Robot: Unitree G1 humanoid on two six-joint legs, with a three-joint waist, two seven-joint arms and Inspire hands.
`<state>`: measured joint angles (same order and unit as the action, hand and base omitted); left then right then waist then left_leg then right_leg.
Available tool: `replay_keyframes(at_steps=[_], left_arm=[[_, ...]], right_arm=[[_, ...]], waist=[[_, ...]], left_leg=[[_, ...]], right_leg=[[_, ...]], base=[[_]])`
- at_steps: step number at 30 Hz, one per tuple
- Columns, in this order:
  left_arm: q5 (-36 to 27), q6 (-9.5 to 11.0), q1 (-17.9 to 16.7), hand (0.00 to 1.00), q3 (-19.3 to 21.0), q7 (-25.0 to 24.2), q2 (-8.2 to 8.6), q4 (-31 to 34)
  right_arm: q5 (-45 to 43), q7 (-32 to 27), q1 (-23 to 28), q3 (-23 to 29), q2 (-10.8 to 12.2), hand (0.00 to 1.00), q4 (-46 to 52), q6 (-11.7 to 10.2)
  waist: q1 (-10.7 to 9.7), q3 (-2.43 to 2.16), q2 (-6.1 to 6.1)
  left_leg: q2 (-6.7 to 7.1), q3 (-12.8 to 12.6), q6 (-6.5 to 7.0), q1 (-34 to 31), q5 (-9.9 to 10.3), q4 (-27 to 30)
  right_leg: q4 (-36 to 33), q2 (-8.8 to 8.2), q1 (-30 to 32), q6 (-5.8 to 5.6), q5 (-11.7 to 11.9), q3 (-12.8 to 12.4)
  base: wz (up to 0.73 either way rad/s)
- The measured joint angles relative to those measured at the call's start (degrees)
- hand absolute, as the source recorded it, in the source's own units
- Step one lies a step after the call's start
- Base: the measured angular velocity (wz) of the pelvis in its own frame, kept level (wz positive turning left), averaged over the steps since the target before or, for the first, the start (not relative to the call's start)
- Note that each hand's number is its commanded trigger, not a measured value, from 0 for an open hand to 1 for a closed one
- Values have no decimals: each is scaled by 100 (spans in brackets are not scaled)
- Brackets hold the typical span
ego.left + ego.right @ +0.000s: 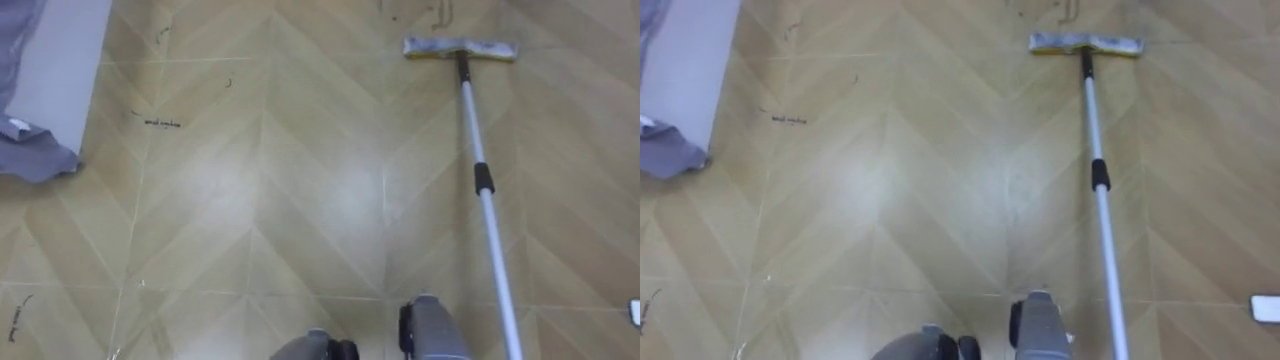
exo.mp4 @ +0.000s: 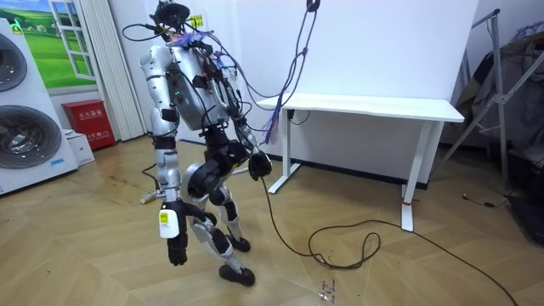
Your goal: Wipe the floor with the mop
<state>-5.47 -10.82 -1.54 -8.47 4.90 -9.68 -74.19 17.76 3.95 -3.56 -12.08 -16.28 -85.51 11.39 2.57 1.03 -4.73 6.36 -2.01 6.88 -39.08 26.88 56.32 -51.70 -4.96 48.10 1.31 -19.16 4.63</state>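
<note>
A flat mop head [image 1: 460, 48] lies on the wooden floor ahead of me and to the right. Its silver pole [image 1: 487, 215], with a black collar halfway along, runs back toward my right side and leaves the view at the bottom. In the room view I stand upright in the middle of the room. My right hand [image 2: 259, 164] is drawn back at hip height with its fingers curled, holding the pole's end. My left hand [image 2: 176, 251] hangs at my side with relaxed fingers and holds nothing.
A grey cloth [image 1: 35, 155] lies at the left below a white panel [image 1: 60, 60]. Dark scuff marks [image 1: 160, 122] dot the floor. Washing machines [image 2: 25, 127], a white desk [image 2: 365, 106] and a looped black cable [image 2: 348, 242] surround me.
</note>
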Motion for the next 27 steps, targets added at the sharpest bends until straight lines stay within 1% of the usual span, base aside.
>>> replay_keyframes(at_steps=[1, 2, 3, 4, 5, 6, 7, 8, 9, 10, 11, 12, 13, 14, 15, 16, 17, 18, 19, 20, 21, 22, 23, 24, 25, 26, 27], left_arm=[[-14, -20, -2, 0, 31, 1, -19, -3], [-123, -17, -1, 0, 29, 16, -65, 5], [-302, 7, 30, 0, 24, 64, -83, 46], [-548, 58, 98, 0, 2, 87, -131, 64], [-672, 94, 120, 0, -10, 95, -151, 66], [-887, 173, 129, 0, -112, 95, -187, 69], [-879, 207, 137, 0, -130, 93, -250, 84], [-845, 204, 144, 0, -132, 92, -281, 116], [-778, 214, 138, 0, -129, 71, -314, 142], [-729, 216, 129, 0, -126, 48, -313, 159], [-611, 210, 117, 0, -120, -32, -324, 173], [-478, 211, 57, 0, -118, -138, -348, 202], [-476, 208, 60, 0, -119, -192, -368, 206], [-454, 151, 64, 0, -118, -282, -416, 183], [-366, 94, 122, 0, -86, -357, -423, 163], [-342, 66, 233, 0, -63, -393, -418, 178], [-344, 56, 263, 0, -61, -390, -415, 181], [-331, 51, 319, 0, -50, -379, -381, 197], [-304, 74, 326, 0, -49, -377, -317, 280], [-302, 105, 326, 0, -41, -375, -285, 302], [-265, 128, 326, 0, 10, -357, -254, 355], [-238, 146, 327, 0, 56, -322, -243, 382], [-131, 160, 324, 0, 71, -254, -237, 458], [-104, 162, 322, 0, 65, -201, -219, 493], [-104, 161, 313, 0, 46, -204, -199, 498], [-13, 154, 259, 0, 38, -202, -140, 501], [126, 119, 165, 0, 32, -187, -63, 542]], right_arm=[[-19, -3, -92, 1, -7, 100, -10, 20], [-55, 3, -322, -11, -35, 100, -40, 112], [-62, 50, -613, -30, -121, 100, -69, 232], [-170, 116, -1039, -27, -201, 100, -77, 372], [-197, 142, -1286, -18, -247, 100, -76, 417], [-204, 212, -1729, -20, -376, 100, -68, 413], [-209, 247, -2078, -17, -449, 100, -65, 291], [-210, 271, -2214, -17, -469, 100, -33, 223], [-174, 328, -2460, -35, -523, 100, 76, 224], [-145, 339, -2530, -41, -554, 100, 137, 223], [-134, 365, -2584, -61, -617, 100, 266, 237], [-26, 378, -2566, -50, -654, 100, 326, 233], [28, 402, -2542, -63, -659, 100, 327, 238], [77, 451, -2393, -56, -666, 100, 334, 233], [75, 484, -2135, -8, -725, 100, 324, 220], [70, 490, -1840, -2, -769, 100, 270, 211], [70, 493, -1689, -7, -773, 100, 209, 187], [66, 500, -1375, -24, -784, 100, 13, 138], [46, 477, -1071, -43, -825, 100, -104, 94], [8, 462, -955, -43, -837, 100, -136, 68], [-9, 408, -745, -43, -817, 100, -134, -3], [-30, 377, -671, -42, -789, 100, -117, -25], [-59, 259, -594, -42, -684, 100, -105, -46], [-51, 154, -499, -41, -561, 100, -69, -69], [-40, 109, -429, -41, -516, 100, -34, -83], [-25, -16, -300, -38, -432, 100, 55, -94], [-18, -146, -206, -32, -369, 100, 152, -94]], waist=[[46, -4, 45], [144, -5, 143], [285, -8, 261], [437, 37, 519], [496, 77, 653], [589, 93, 750], [678, 131, 778], [685, 172, 841], [755, 204, 890], [775, 205, 883], [801, 195, 853], [800, 182, 748], [798, 170, 704], [758, 129, 643], [690, 91, 552], [682, 78, 467], [671, 72, 428], [671, 12, 331], [642, -69, 161], [595, -89, 67], [519, -105, -50], [487, -113, -92], [382, -105, -124], [325, -85, -160], [294, -75, -180], [217, -59, -209], [169, -76, -275]], left_leg=[[-48, -30, -141, -94, -76, 344], [-207, -113, -628, -392, -462, 1132], [-365, -224, -830, -770, -1180, 1876], [-377, -321, -905, -1247, -2427, 2408], [-376, -343, -1041, -1516, -3166, 2617], [-427, -240, -1032, -2093, -3546, 3351], [-588, -215, -883, -2602, -3080, 4018], [-662, -208, -810, -2757, -2839, 4114], [-786, -185, -727, -2861, -2456, 3677], [-809, -168, -731, -2806, -2319, 3177], [-838, -108, -753, -2476, -2153, 1833], [-846, -66, -724, -1993, -2117, 387], [-873, -45, -718, -1744, -2114, -198], [-821, -40, -581, -1425, -1683, -787], [-651, -74, -301, -1394, -1422, -829], [-514, -122, -106, -1373, -1237, -707], [-431, -146, -37, -1325, -1117, -618], [-335, -276, 121, -1172, -868, -478], [-255, -298, 233, -1019, -663, -387], [-227, -296, 285, -929, -577, -372], [-136, -276, 361, -785, -455, -373], [-96, -266, 390, -751, -401, -372], [-49, -248, 442, -713, -308, -370], [-17, -220, 467, -641, -241, -382], [47, -133, 468, -589, -215, -395], [147, -13, 486, -478, -198, -473], [156, 17, 501, -375, -183, -587]], right_leg=[[-104, -9, -42, 51, -126, 26], [-294, 32, -97, 142, -336, 36], [-435, 110, -135, 200, -473, -17], [-552, 104, -126, 248, -549, -176], [-562, 102, -128, 262, -557, -235], [-572, 154, -162, 315, -581, -239], [-604, 217, -267, 324, -640, -248], [-596, 225, -329, 325, -675, -261], [-495, 238, -466, 264, -718, -258], [-421, 236, -549, 235, -730, -234], [-274, 222, -713, 164, -766, -193], [-128, 224, -889, 101, -834, -123], [-82, 221, -968, 71, -882, -105], [-44, 157, -1049, -40, -1000, -105], [-17, 37, -1103, -163, -1093, -111], [-315, -51, -1082, -219, -1082, -236], [-588, -114, -1038, -258, -1010, -282], [-1130, -224, -897, -339, -728, -348], [-1542, -238, -820, -382, -321, -465], [-1683, -222, -811, -407, -116, -523], [-2016, -185, -709, -421, 216, -638], [-2191, -168, -597, -435, 283, -636], [-2510, -84, -311, -423, 276, -673], [-2610, 70, -85, -421, 214, -656], [-2583, 122, -12, -399, 174, -632], [-2383, 162, 113, -393, 84, -597], [-1897, 242, 193, -383, -6, -594]], base=[[-12], [-24], [-36], [-35], [-34], [-28], [-22], [-7], [7], [19], [24], [20], [15], [36], [54], [54], [35], [24], [18], [8], [0], [-3], [-11], [-14], [-6], [3], [3]])
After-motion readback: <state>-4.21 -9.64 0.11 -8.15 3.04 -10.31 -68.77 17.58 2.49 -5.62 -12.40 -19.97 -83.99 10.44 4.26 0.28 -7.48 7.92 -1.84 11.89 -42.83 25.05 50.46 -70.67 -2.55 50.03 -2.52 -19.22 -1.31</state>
